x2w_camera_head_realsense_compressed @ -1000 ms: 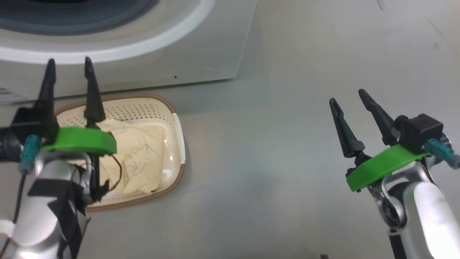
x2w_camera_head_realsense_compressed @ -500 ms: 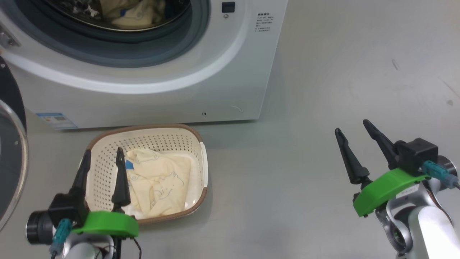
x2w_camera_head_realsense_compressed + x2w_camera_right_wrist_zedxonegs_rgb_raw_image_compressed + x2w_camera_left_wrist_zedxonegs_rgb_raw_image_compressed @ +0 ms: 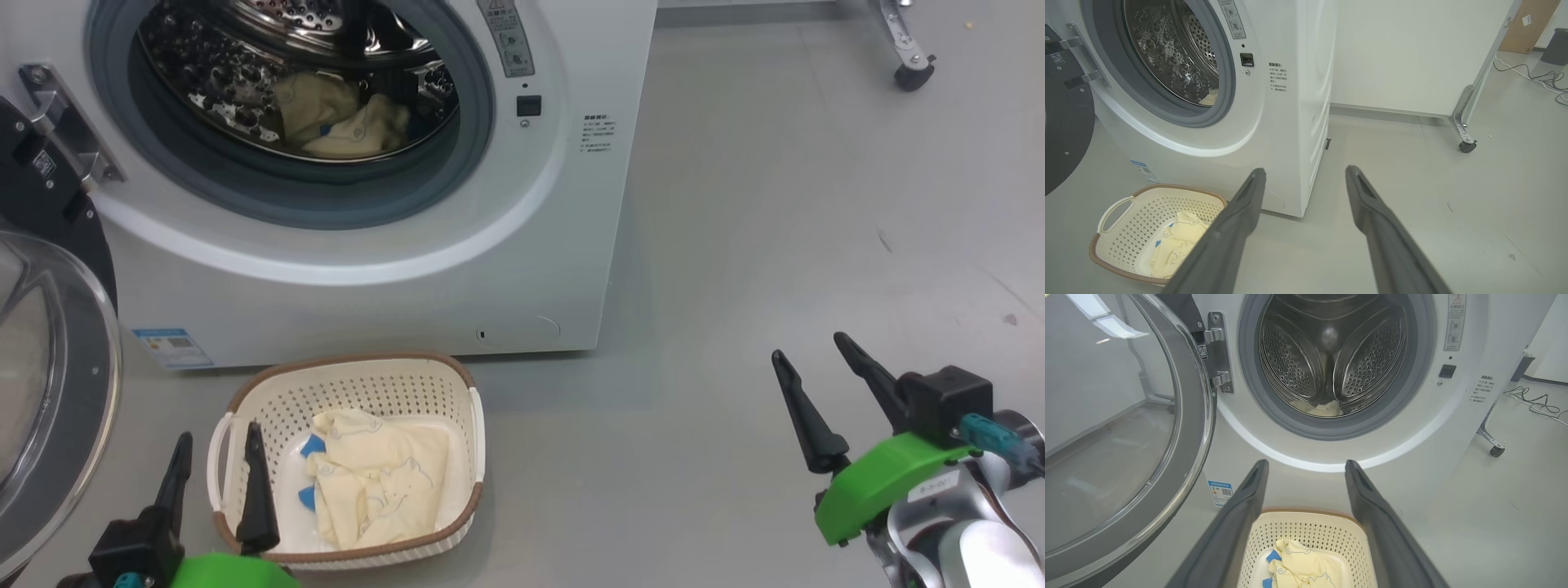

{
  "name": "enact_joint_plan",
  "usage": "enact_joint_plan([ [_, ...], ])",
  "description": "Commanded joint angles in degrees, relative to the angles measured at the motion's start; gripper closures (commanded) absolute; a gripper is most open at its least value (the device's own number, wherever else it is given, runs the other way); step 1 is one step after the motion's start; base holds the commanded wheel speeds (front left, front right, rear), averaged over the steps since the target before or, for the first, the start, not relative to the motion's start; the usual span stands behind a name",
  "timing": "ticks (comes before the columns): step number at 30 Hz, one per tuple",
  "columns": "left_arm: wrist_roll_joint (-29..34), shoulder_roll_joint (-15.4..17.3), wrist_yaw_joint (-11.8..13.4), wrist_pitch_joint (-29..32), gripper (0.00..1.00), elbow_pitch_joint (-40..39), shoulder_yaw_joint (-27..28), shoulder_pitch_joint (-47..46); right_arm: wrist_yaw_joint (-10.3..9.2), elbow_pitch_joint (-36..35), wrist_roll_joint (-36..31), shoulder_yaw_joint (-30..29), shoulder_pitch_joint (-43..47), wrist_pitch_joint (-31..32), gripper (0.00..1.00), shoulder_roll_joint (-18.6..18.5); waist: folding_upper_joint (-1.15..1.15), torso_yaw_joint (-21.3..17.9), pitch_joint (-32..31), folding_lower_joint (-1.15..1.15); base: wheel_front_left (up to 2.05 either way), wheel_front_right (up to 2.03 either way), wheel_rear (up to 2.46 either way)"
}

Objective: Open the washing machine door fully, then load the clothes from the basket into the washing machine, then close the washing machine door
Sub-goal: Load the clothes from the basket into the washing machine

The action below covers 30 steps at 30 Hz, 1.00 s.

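The left gripper (image 3: 218,433) is hovering at the near left with its two fingers spread apart, gripping nothing, its tips showing over the near left corner of the single basket (image 3: 359,396). The right gripper (image 3: 808,347) is hanging well to the right above the floor (image 3: 694,449), its two fingers likewise parted and empty. Inside the basket, one crumpled heap of the clothes (image 3: 384,482) is lying, cream with blue patches. Just beyond, the one washing machine (image 3: 571,245) is standing with its drum (image 3: 204,73) exposed, and two cream bundles (image 3: 343,122) are resting inside. The washing machine door (image 3: 49,384) is hanging wide open at the left.
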Motion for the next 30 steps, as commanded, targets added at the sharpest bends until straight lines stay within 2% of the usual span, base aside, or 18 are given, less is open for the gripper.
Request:
enact_joint_plan([
  [1,-0.24,1.11,4.45,-0.35,0.0,-2.07,2.58,-1.29,-0.01,-2.44,-0.45,0.75,-1.1,0.06,0.0,-0.92,-0.01,-0.34,-0.77,0.01,0.0,0.0,0.0],
  [30,-1.65,1.87,4.52,1.4,0.0,-1.99,1.65,-1.2,-0.01,-3.64,-1.15,-0.41,0.42,0.46,0.0,0.22,-0.01,-1.33,-1.94,0.01,0.0,0.0,0.0],
])
